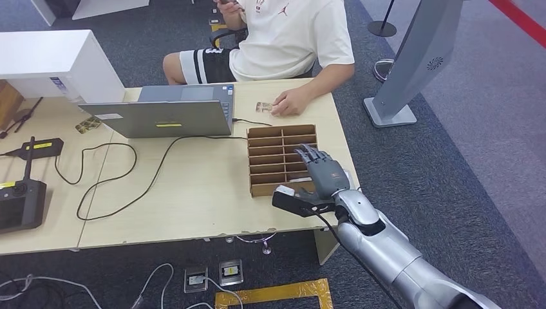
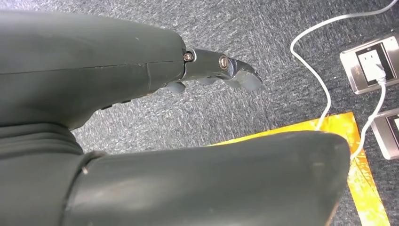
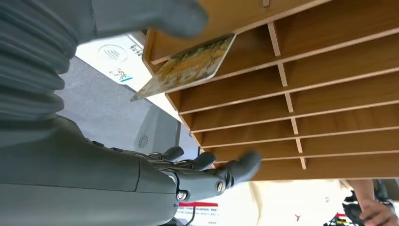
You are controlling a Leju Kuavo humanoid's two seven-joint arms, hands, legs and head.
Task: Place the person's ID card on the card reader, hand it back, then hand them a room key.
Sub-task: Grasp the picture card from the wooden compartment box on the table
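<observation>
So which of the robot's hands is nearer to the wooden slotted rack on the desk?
The right. The right hand reaches over the wooden slotted rack, fingers above its near right slots. The left hand hangs down by the carpet, beside floor sockets.

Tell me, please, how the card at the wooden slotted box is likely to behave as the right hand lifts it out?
The card looks thin, flat and unbent, so probably stiff and light. Its printed face seems glossy, so it may slip under the right hand. It sits between the wooden box dividers, so it could catch on them.

Yellow-patterned card (image 3: 188,63), brown wooden rack (image 1: 282,158), pale wood table (image 1: 193,199), grey carpet (image 1: 438,167).
</observation>
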